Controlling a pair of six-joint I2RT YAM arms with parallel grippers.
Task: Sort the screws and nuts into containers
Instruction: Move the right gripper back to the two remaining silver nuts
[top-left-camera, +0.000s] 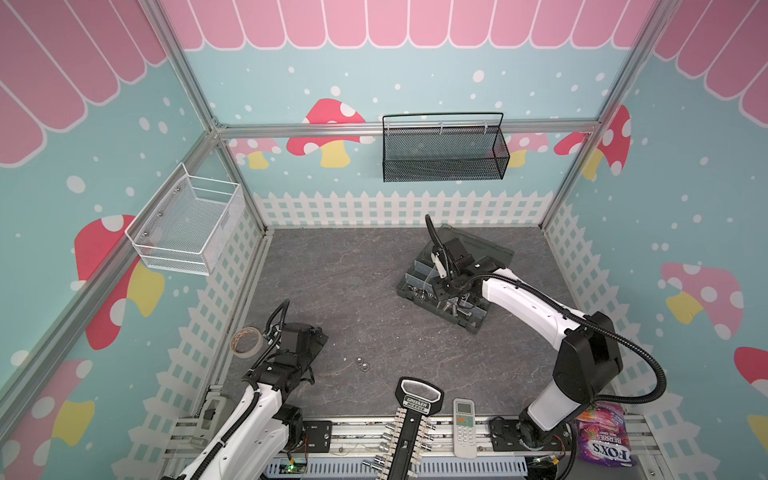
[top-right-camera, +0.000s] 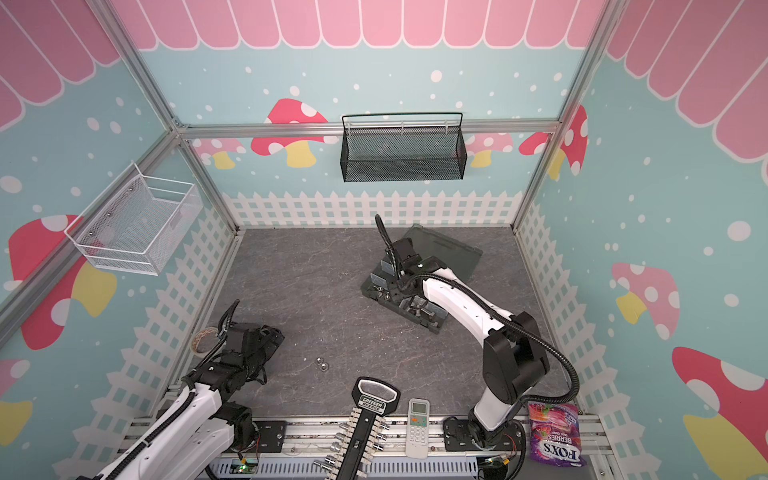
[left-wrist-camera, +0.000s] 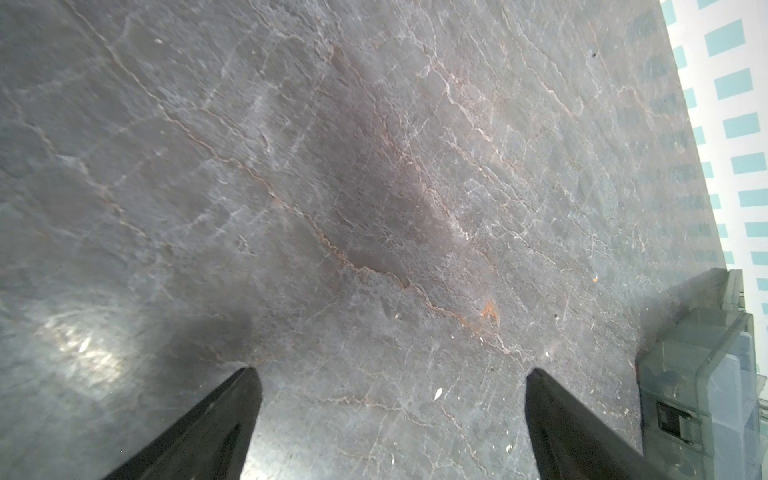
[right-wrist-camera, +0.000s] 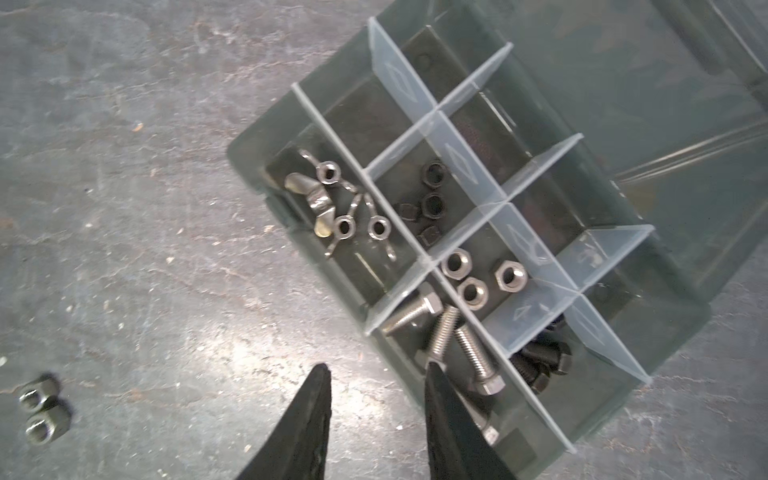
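Right pincer (right-wrist-camera: 377, 365) parted and empty at the box (right-wrist-camera: 249, 153) edge, silver screws (right-wrist-camera: 453, 340) just beside it

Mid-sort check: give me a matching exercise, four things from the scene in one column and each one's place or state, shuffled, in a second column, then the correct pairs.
Things
1. wing nuts
2. silver hex bolts
3. two loose nuts
4. left gripper

Place or state
A. open, over bare table
B. organiser box compartment at the right gripper fingertip
C. corner compartment of the organiser box
D. on the table, outside the organiser box

Pairs: 1-C, 2-B, 3-D, 4-A
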